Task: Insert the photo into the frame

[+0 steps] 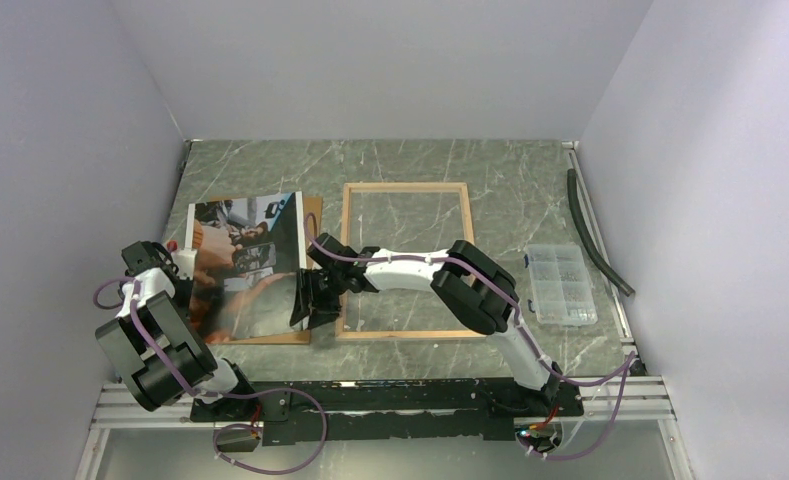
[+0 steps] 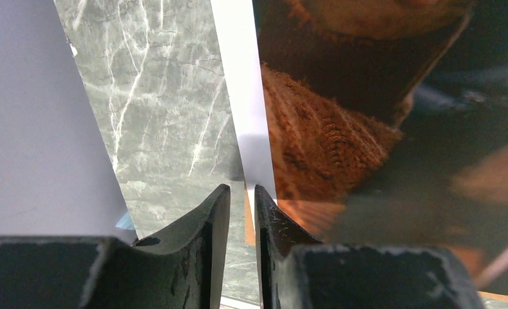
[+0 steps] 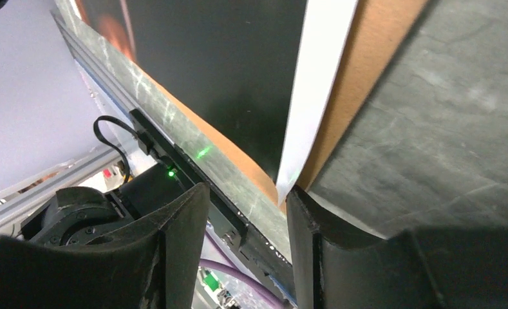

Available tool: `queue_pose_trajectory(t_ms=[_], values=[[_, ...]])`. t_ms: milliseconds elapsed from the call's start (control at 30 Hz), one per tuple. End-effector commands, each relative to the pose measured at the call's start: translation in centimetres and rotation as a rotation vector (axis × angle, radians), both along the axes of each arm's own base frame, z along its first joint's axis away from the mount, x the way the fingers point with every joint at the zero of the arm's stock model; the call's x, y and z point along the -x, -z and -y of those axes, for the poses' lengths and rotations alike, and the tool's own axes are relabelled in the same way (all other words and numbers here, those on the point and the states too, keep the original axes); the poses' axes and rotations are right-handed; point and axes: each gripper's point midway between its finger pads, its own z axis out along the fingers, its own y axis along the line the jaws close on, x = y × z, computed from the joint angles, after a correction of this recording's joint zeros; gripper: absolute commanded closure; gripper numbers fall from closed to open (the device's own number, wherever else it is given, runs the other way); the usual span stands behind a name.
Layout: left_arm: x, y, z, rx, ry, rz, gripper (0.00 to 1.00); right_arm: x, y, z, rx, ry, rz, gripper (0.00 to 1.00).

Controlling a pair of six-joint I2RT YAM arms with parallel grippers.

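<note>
Working to get a hold on the photo, which lies left of centre on the brown backing board, just beside the frame at mid-picture, printed side up. At the print's left white border: left gripper, fingers a narrow slit apart, nothing plainly nipped. At its lower right corner: right gripper, fingers well apart, corner tip just inside the gap. Best to slip one finger under the border before closing — a glossy sheet is likely to bow or slide. Below, grey marbled table; around, plain white walls; at right, a clear parts box.
</note>
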Motion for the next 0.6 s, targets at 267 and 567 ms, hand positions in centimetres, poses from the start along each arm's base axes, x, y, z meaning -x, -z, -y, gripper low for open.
queue_pose_trajectory(t_ms=[267, 567], values=[[0.08, 0.46, 0.94, 0.03, 0.026, 0.014, 0.74, -0.89, -1.05, -0.47, -0.048, 0.053, 0.013, 0.76], [-0.08, -0.43, 0.95, 0.04, 0.023, 0.013, 0.73, -1.25, -1.62, -0.15, -0.03, 0.056, 0.029, 0.97]])
